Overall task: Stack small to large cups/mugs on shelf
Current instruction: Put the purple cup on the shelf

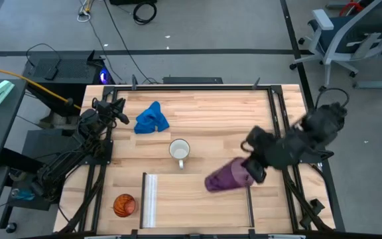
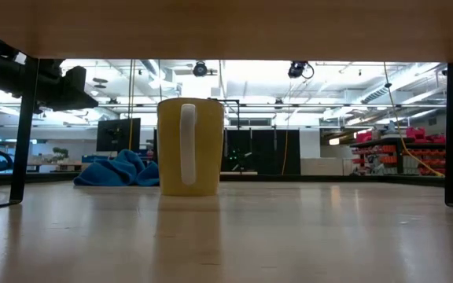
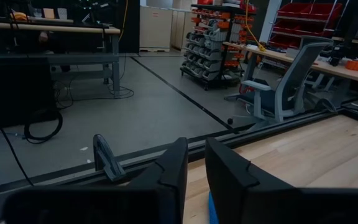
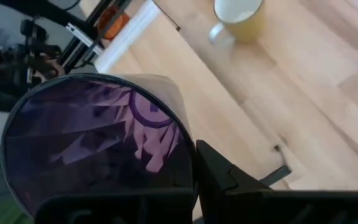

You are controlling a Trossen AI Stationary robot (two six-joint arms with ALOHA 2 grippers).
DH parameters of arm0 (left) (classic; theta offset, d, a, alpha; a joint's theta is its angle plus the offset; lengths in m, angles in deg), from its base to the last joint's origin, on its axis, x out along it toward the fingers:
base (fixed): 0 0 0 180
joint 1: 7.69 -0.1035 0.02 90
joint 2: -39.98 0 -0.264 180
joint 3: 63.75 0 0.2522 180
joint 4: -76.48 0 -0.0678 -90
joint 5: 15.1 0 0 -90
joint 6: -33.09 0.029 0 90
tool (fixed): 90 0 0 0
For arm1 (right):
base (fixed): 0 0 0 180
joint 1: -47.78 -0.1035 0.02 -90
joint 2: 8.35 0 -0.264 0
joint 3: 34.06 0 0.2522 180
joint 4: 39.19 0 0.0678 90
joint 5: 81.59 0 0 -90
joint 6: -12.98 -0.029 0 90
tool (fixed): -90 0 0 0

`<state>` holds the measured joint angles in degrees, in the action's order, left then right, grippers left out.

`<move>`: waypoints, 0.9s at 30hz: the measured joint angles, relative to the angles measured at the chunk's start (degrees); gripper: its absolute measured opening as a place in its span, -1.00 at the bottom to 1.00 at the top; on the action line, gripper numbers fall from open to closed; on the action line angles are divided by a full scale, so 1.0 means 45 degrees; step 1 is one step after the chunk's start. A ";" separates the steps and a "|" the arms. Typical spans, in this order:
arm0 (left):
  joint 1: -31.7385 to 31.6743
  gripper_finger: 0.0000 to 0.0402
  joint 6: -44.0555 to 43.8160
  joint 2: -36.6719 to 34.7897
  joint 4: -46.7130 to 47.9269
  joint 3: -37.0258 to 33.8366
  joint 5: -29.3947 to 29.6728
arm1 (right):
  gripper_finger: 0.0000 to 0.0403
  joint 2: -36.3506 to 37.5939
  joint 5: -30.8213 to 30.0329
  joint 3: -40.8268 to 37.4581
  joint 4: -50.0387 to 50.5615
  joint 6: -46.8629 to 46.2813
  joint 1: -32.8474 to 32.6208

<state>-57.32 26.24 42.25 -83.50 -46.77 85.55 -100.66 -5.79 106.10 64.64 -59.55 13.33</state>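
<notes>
Three vessels show from above, none whole in every view. At the left edge of the counter the left pincer waits by the dark frame rail, just beside the cloth; its wrist view shows its fingers slightly parted with nothing between them, and a sliver of blue below the gap. The orange cup sits near the front left corner, just left of the silver rail of the shelf, outside the panel. From table height the cup cannot be seen; only the mug stands plain there, upright, handle facing the camera, with the cloth behind it to the left and the underside of a wooden board cutting off the top of the picture. From above the mug stands mid-counter, just behind the shelf. The tumbler lies tilted on its side over the shelf's right part, near the thin dark rail, clamped at its rim in the right pincer, which is closed on it; whether it touches the wood I cannot tell. In the right wrist view the tumbler fills the lower left of the picture and hides most of the shelf; the mug shows beyond it. An office chair stands on the floor at the far right.
</notes>
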 joint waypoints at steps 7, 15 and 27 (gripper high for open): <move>-0.0004 -0.67 0.0020 0.0005 -0.0005 0.0005 0.0000 | -0.98 -0.1289 -0.0197 -0.0030 -0.0005 -0.0603 -0.1177; 0.0000 -0.68 0.0044 0.0005 -0.0086 0.0001 0.0000 | -0.98 -0.2455 0.1006 -0.0040 -0.0010 0.0492 -0.0734; -0.0005 -0.68 0.0287 0.0005 -0.0092 0.0005 0.0004 | -0.98 -0.2353 0.1450 -0.0040 -0.0008 0.0413 -0.0630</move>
<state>-57.34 27.53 42.27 -83.92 -46.75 85.57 -111.25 0.73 105.91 64.60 -57.69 10.50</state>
